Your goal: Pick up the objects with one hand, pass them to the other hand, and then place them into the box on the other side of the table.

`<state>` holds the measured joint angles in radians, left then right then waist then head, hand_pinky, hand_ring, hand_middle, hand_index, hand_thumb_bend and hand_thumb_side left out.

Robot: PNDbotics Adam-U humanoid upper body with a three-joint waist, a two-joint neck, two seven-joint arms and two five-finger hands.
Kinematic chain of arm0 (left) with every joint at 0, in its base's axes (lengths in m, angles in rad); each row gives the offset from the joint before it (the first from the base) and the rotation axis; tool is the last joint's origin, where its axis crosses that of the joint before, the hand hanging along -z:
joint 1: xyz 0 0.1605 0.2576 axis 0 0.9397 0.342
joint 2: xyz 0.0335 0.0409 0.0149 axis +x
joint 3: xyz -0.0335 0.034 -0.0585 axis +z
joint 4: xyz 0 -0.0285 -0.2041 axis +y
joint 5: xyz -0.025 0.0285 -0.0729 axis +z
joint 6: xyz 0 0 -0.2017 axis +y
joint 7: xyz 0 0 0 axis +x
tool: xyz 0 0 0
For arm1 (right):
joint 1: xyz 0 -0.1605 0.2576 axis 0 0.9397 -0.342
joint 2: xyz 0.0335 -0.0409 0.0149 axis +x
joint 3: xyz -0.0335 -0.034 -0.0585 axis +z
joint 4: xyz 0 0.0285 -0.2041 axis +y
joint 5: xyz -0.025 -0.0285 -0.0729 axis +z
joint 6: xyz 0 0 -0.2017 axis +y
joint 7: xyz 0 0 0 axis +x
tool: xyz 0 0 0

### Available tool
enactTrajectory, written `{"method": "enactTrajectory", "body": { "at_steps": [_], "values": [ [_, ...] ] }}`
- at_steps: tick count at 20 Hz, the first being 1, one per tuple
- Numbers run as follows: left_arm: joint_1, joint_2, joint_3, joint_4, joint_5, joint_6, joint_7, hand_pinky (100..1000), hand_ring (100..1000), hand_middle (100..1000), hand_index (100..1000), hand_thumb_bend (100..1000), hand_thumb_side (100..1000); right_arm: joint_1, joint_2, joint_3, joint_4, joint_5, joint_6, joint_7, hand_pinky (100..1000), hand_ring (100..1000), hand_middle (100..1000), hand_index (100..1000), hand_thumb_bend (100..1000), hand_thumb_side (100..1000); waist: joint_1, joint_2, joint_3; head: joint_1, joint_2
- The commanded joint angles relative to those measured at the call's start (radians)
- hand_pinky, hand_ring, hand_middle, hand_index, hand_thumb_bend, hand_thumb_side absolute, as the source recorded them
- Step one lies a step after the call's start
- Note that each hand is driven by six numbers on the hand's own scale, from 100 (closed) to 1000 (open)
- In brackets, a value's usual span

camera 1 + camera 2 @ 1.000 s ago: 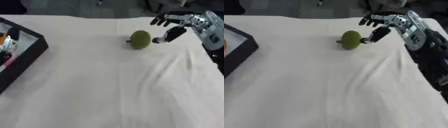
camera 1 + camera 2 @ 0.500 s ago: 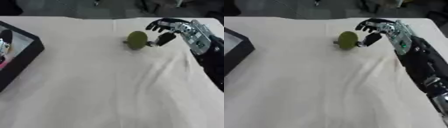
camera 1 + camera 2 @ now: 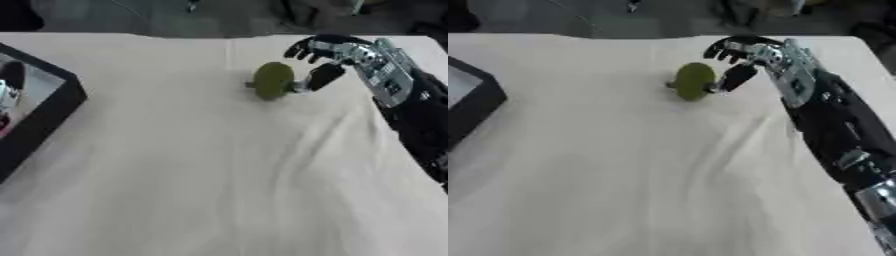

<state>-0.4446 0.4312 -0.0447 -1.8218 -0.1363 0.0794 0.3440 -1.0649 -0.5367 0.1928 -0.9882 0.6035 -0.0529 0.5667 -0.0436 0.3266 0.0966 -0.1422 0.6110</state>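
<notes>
A green round fruit-like object (image 3: pixel 273 80) lies on the white cloth near the table's far middle. My right hand (image 3: pixel 337 55) comes in from the right and hangs just beside it, on its right. The thumb (image 3: pixel 320 77) touches or nearly touches the fruit's right side, while the other fingers (image 3: pixel 302 48) arch above and beyond it, spread and not closed on it. A black box (image 3: pixel 39 122) sits at the left edge with some small items inside. My left hand shows at the left edge of the left eye's view, over the box.
The white cloth (image 3: pixel 201 175) covers the table and has soft folds right of centre. The far table edge runs just behind the fruit, with dark floor and clutter beyond. My right forearm (image 3: pixel 833 130) lies along the right side.
The camera has hardly shifted, so the whole scene sits nearly as before. My right hand has come closer to the green object, its thumb now at the object's right side.
</notes>
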Motion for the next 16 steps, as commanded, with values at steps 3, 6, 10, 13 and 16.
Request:
{"method": "enactTrajectory", "body": {
  "at_steps": [3,6,10,13,16],
  "values": [
    [-0.019,0.013,-0.003,-0.023,-0.003,-0.002,-0.009,701,829,718,774,452,482,-0.022,-0.002,-0.018,0.009,0.016,0.002,-0.009,865,908,872,882,526,258,0.001,0.001,0.011,-0.013,-0.026],
    [-0.021,0.008,-0.002,-0.027,-0.001,-0.002,-0.007,700,828,715,772,453,481,-0.023,0.002,-0.021,0.019,0.037,0.001,-0.024,865,905,870,880,533,242,0.005,0.005,0.018,-0.022,-0.03],
    [-0.019,0.006,-0.002,-0.027,0.001,0.001,-0.004,701,827,713,769,449,482,-0.022,0.001,-0.025,0.035,0.065,0.006,-0.041,863,901,869,878,551,226,0.01,0.008,0.023,-0.028,-0.035],
    [-0.021,0.006,-0.003,-0.028,0.002,0.001,-0.005,700,827,712,768,447,483,-0.025,0.007,-0.03,0.056,0.085,0.02,-0.054,862,899,868,877,559,222,0.011,0.011,0.026,-0.039,-0.034],
    [-0.022,0.005,-0.003,-0.028,0.002,0.0,-0.007,701,827,712,768,445,484,-0.03,0.019,-0.034,0.086,0.114,0.025,-0.071,862,897,868,877,562,232,0.012,0.013,0.028,-0.05,-0.028]
  ]
}}
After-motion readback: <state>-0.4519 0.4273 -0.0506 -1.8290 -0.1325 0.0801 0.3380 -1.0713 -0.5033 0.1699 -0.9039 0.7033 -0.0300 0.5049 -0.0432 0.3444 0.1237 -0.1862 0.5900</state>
